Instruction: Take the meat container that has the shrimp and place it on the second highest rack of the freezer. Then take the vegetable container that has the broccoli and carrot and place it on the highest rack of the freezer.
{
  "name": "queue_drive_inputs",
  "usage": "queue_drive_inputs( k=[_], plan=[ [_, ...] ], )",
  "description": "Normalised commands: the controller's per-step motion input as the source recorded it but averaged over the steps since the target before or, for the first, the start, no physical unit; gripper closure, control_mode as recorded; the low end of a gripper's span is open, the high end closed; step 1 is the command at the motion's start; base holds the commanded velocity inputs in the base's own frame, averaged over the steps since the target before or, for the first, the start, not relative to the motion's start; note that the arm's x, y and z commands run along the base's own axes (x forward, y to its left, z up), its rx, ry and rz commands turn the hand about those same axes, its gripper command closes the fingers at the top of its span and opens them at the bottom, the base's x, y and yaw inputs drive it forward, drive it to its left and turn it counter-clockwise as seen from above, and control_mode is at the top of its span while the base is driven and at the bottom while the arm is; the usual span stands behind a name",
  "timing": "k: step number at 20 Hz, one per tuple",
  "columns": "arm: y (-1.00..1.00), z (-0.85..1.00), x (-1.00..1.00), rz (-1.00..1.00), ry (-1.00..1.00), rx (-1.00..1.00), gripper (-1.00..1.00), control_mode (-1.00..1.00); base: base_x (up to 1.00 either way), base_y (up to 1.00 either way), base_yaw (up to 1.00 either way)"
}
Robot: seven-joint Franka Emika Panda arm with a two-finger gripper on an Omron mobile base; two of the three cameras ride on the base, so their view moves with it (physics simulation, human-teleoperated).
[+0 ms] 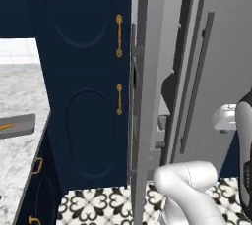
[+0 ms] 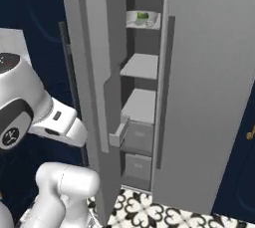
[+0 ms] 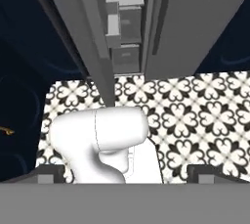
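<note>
Right base view: the tall light grey freezer [image 2: 199,97] stands open. A white dish holding something bumpy and green [image 2: 142,19], broccoli I judge, sits on the highest rack [image 2: 149,27], filling it edge to edge. The second highest rack [image 2: 142,65] is bare.

My gripper [image 3: 125,175] points at the floor, its jaws wide apart and holding nothing.

The dark flat tray [image 1: 17,123] with a thin orange sliver, likely the shrimp [image 1: 5,127], lies on the marble counter [image 1: 19,160] near its right edge.

To do this well, I should swing clear of the freezer door [image 2: 92,72], then take the tray by one rim and keep it level.

I count three pale shelves, two drawers, one dish and one tray.
</note>
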Motion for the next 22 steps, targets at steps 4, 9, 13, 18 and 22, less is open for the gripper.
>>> queue_drive_inputs(
  k=[4,9,13,18,22],
  plan=[
    [0.00,0.00,0.00,0.00,0.00,0.00,-1.00,1.00,0.20,1.00,0.00],
    [0.00,0.00,0.00,0.00,0.00,0.00,-1.00,1.00,0.17,1.00,0.00],
    [0.00,0.00,0.00,0.00,0.00,0.00,-1.00,1.00,0.70,0.96,0.00],
    [0.47,0.00,0.86,0.00,0.00,0.00,-1.00,-1.00,0.00,0.00,0.00],
    [0.62,-0.24,1.00,0.00,0.01,0.02,-1.00,-1.00,0.00,0.00,0.00]
  ],
)
